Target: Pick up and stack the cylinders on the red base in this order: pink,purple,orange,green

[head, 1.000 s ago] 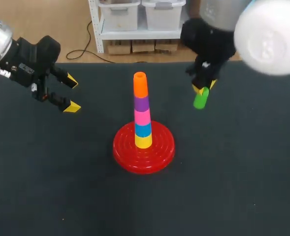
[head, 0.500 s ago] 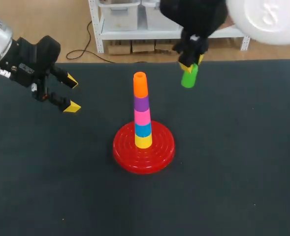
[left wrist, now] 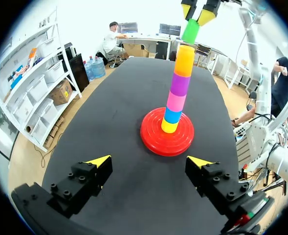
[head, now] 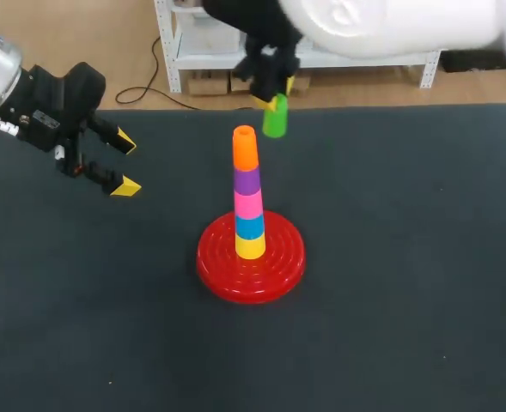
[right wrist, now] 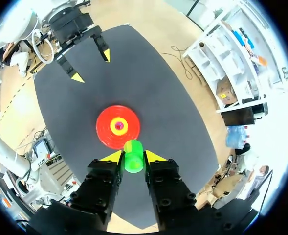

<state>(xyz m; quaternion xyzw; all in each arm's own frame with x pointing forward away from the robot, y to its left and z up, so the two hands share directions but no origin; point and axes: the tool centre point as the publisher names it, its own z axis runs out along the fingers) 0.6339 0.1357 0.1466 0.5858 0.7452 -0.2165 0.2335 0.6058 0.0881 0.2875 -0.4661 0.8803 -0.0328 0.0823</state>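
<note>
Now: right gripper (right wrist: 133, 157) is clamped on the green cylinder (head: 275, 118), one yellow tip on each side. The cylinder hangs down from the fingers, clear of the table (head: 407, 300). In the head view it sits near the orange cylinder (head: 245, 148), at about 1 o'clock from it, not touching. Looking down along the right wrist's fingers, the green piece lies just beside the stack's top, off centre over the red base (head: 214, 262).

Stack on the base, bottom up: yellow cylinder (head: 251, 247), blue cylinder (head: 250, 227), pink cylinder (head: 248, 204), purple cylinder (head: 247, 179), orange on top. It is upright and centred on the base, which is near the table's middle.

Right arm (head: 390, 26) enters at about 1 o'clock of the head view and stops short of the table's middle.

Left gripper (head: 125, 164) is at about 10 o'clock from the base, well apart from it. Fingers are spread wide with nothing between them. From the left wrist, the stack stands straight ahead of the spread fingers, with the green cylinder showing just over the orange top.
</note>
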